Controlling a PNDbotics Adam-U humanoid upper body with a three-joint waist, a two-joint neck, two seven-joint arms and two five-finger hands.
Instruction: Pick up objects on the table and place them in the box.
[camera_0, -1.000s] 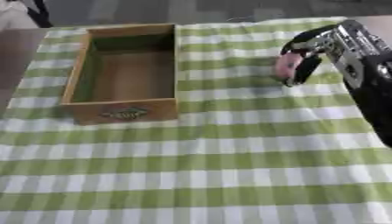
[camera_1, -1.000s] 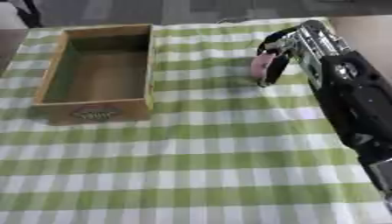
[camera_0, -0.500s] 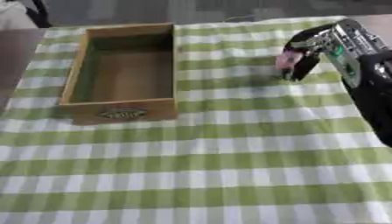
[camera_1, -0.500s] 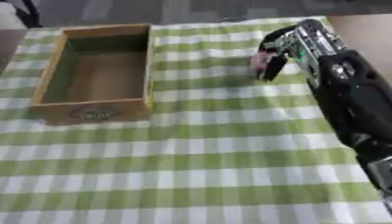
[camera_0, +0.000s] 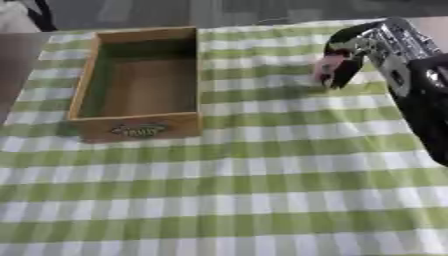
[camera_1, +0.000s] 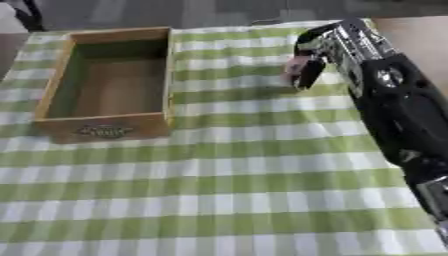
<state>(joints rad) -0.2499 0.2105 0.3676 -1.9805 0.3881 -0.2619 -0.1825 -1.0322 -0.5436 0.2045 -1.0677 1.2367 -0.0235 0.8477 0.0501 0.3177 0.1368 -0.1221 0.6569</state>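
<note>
Checked tablecloth (camera_0: 262, 190) under wooden box (camera_0: 140, 127)

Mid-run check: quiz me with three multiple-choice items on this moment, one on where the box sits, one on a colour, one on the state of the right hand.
1. Where does the open wooden box stand?
A. far left of the cloth
B. near right corner
C. under the right hand

2. What colours is the checked tablecloth?
A. red and white
B. green and white
C. blue and yellow

3. What is the right hand doing?
A. resting open, holding nothing
B. curled round a small pink object
C. reaching inside the box

Key: 1 A, the box stands at the cloth's far left; 2 B, the squares are green and white; 3 B, its fingers close on the pink object, right of the box and apart from it.
</note>
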